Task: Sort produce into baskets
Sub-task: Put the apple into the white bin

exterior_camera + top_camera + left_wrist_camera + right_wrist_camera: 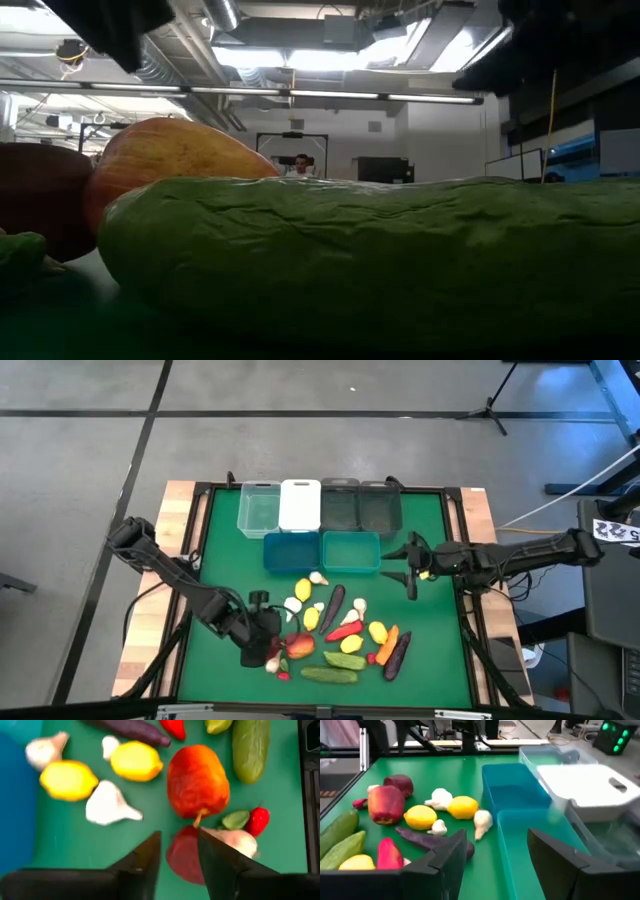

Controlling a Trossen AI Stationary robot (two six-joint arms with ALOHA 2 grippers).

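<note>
Now the left hand [268,643] hangs low over the near-left edge of the produce pile, fingers parted and holding nothing, lined up on a dark red fruit [184,859] beside the glossy red-orange peach [198,781]. Meanwhile the right hand [414,565] waits spread and unladen just beside the teal basket [351,551]. Smooth lemons [304,590], ridged garlic [107,803] and a wrinkled cucumber [329,675] lie loose on the green tabletop [430,650], and the hard-walled baskets look unfilled.

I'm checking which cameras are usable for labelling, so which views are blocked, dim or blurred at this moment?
Low view: a green cucumber sits against the lens and fills most of the picture, dark against bright ceiling lights. Left wrist view: the red peach and lemons are soft-edged. Right wrist view: the white bin and the clear bin beyond it look smeared. High view: evenly lit, nothing blocked.
</note>
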